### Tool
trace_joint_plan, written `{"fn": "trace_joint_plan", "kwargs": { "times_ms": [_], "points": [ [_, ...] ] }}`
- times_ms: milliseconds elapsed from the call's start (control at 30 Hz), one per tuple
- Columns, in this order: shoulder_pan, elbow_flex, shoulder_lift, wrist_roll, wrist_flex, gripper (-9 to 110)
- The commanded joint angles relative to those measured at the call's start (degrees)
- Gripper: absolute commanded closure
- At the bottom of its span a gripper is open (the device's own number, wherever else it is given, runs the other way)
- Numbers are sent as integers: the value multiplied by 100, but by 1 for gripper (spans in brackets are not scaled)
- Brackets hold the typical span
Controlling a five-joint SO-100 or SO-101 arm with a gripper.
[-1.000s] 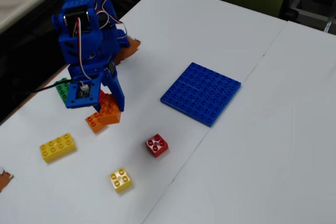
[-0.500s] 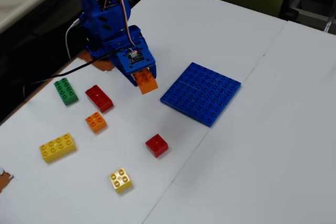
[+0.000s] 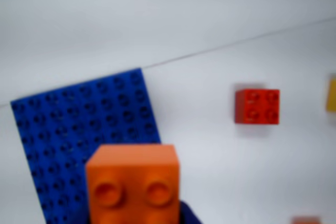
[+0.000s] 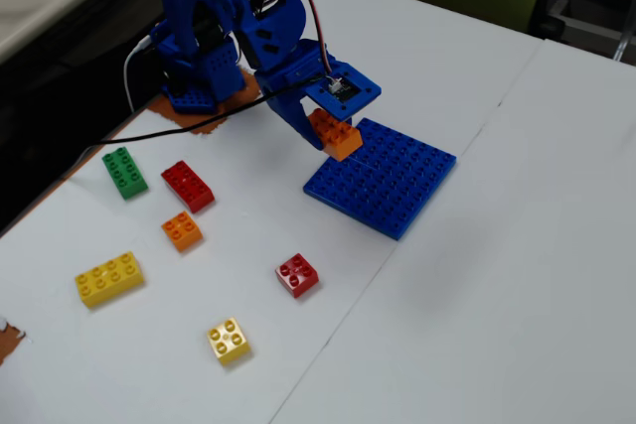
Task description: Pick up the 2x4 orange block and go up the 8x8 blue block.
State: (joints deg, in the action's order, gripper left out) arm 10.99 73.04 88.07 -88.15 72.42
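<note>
- At the centre of the fixed view, the gripper [image 4: 334,132] hangs over the left corner of the 8x8 blue block [image 4: 383,176], closed on the 2x4 orange block [image 4: 336,136]; the brick is clear of the tabletop [image 4: 517,275] and appears to sit just above the plate's edge.
- In the wrist view the orange brick [image 3: 132,184] fills the lower middle of the frame, end-on, with two studs showing; the blue plate [image 3: 79,129] lies behind it at left. Only the fingertips are visible there, so grip depth cannot be judged.
- Risk, offset: the brick hangs near the plate's corner, not its middle. If lowered here, part of it may overhang the edge and tip off.
- Risk, misalignment: the brick looks turned relative to the plate's stud rows in the fixed view. Pressed down crooked, it would likely ride on the studs instead of seating.
- Risk, plate shift: the plate lies loose on the tabletop; a sideways push from the brick could slide it.
- Risk, slip: the hold seems to be on one end of the brick, so it may swing or drop on contact.
- Surroundings, fixed view: a small red brick [image 4: 297,274] lies below the plate; yellow bricks [image 4: 109,278], [image 4: 229,341], a small orange brick [image 4: 182,230], a red brick [image 4: 188,186] and a green brick [image 4: 124,172] lie at left, well apart from the plate.
- Obstruction: none of these stands between gripper and plate.
</note>
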Motion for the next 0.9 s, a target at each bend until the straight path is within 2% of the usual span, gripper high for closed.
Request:
{"fn": "trace_joint_plan", "kwargs": {
  "times_ms": [0,867],
  "points": [
    [-202,-193,-132,114,-264,101],
    [-598,-1318,-1740,413,-97,101]
  ]
}}
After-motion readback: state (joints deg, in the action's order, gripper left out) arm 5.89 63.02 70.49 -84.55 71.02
